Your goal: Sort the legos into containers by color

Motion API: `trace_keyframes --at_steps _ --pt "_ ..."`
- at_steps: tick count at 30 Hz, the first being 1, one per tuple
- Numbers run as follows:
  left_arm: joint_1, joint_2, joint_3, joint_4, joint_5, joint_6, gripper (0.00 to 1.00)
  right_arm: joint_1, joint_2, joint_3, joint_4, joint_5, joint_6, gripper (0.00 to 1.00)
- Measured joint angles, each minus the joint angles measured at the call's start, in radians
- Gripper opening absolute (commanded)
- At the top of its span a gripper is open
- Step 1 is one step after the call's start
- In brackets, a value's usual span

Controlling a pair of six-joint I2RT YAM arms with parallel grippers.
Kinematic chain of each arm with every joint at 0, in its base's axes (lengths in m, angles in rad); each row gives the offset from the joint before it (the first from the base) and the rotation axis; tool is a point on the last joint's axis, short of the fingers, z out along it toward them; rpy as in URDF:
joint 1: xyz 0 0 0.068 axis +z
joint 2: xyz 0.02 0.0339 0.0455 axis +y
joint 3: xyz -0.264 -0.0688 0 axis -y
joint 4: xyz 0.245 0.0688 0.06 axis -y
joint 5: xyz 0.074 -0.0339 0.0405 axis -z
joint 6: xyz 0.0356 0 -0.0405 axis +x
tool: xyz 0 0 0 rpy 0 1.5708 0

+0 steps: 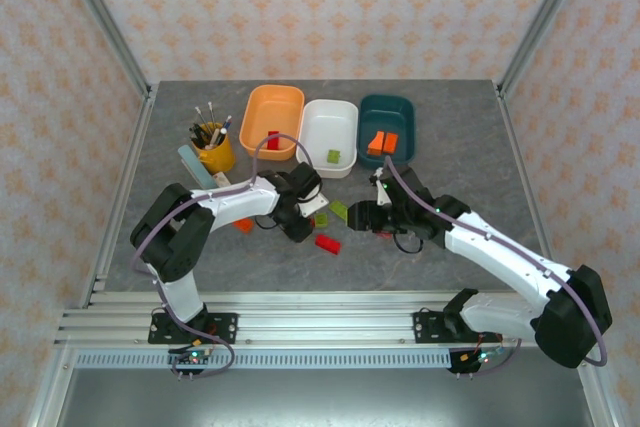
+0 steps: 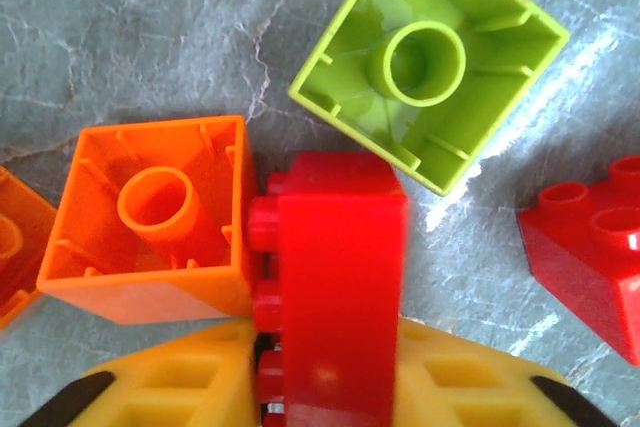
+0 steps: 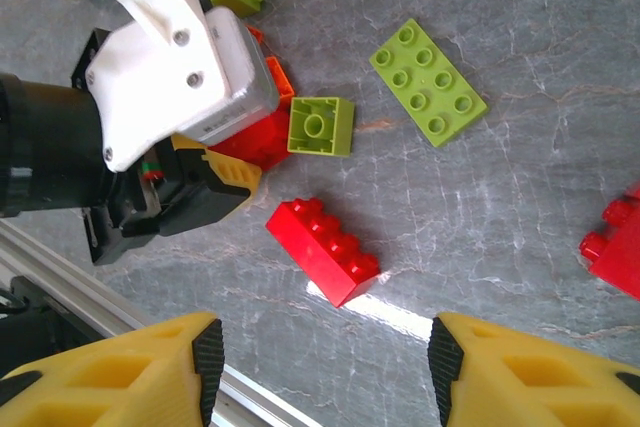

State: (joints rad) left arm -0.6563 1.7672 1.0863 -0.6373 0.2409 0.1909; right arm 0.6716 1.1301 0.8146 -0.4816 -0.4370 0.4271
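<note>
Yellow fingers of the left gripper (image 2: 335,392) are clamped on a red brick (image 2: 340,247) at the middle of the grey table (image 1: 470,157).
An orange brick (image 2: 150,217) sits just beside its studs, with a lime green brick (image 2: 430,62), hollow side up, close by and crowding the grip. The right gripper (image 3: 325,357) hovers, fingers apart, above a long red brick (image 3: 322,250). Farther back stand the orange tub (image 1: 252,112), white tub (image 1: 318,122) and teal tub (image 1: 402,107) in a row.

Grey marbled tabletop (image 1: 470,237), orange tub (image 1: 275,107), white tub (image 1: 325,122), dark teal tub (image 1: 388,112) side by side at the back, yellow cup of brushes (image 1: 215,159) left, pale blue object (image 1: 193,164) beside it, perhaps a case, loose legos nearer: long red brick (image 3: 322,250), lime plate (image 3: 428,81), upturned lime brick (image 3: 320,125).
</note>
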Motion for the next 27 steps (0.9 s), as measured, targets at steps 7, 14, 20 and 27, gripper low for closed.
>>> trace_keyframes --at_steps 7,14,20,27 --pt "-0.02 -0.066 -0.028 0.003 -0.022 -0.042 0.2 0.0 0.0 0.008 0.012 -0.001 0.012 0.57" --pt "-0.012 -0.251 0.006 -0.054 -0.054 -0.167 0.21 0.0 -0.031 0.114 0.029 0.017 0.05 0.57" --pt "0.143 -0.242 0.244 -0.115 -0.079 -0.302 0.21 0.0 -0.006 0.26 0.144 0.102 0.094 0.58" --pt "0.284 0.005 0.575 -0.156 -0.173 -0.425 0.21 -0.021 0.211 0.383 0.295 0.187 0.142 0.59"
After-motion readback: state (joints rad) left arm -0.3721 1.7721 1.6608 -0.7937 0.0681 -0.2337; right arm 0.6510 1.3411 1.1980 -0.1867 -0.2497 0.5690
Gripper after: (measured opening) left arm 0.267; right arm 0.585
